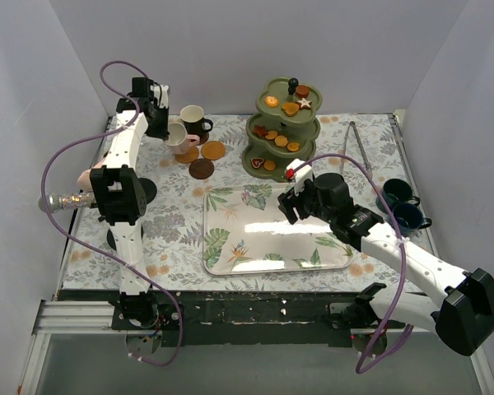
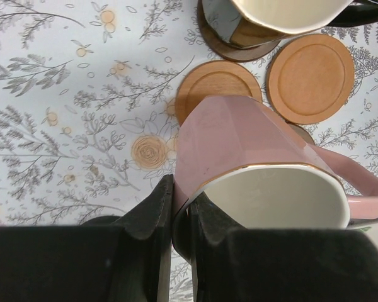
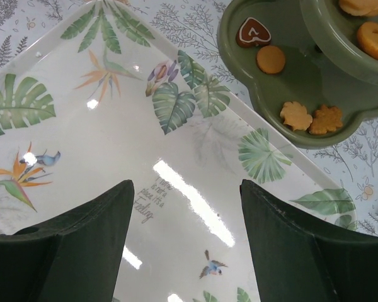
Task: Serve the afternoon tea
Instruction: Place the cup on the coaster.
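Your left gripper (image 2: 181, 202) is pinching the pink mug (image 2: 239, 145) at the far left of the table, with the mug's wall clamped between both fingers near the rim. The mug is sitting over the brown coasters (image 2: 310, 77) and overlapping one of them; whether it is lifted or resting, I cannot tell. A dark mug (image 2: 283, 16) is standing on another coaster just beyond. Your right gripper (image 3: 186, 189) is hanging above the leaf-print tray (image 3: 101, 126), fingers spread wide, gripping nothing. The olive-green stand (image 3: 302, 82) is standing just past the tray's far edge, with biscuits (image 3: 271, 58) lying on its tiers.
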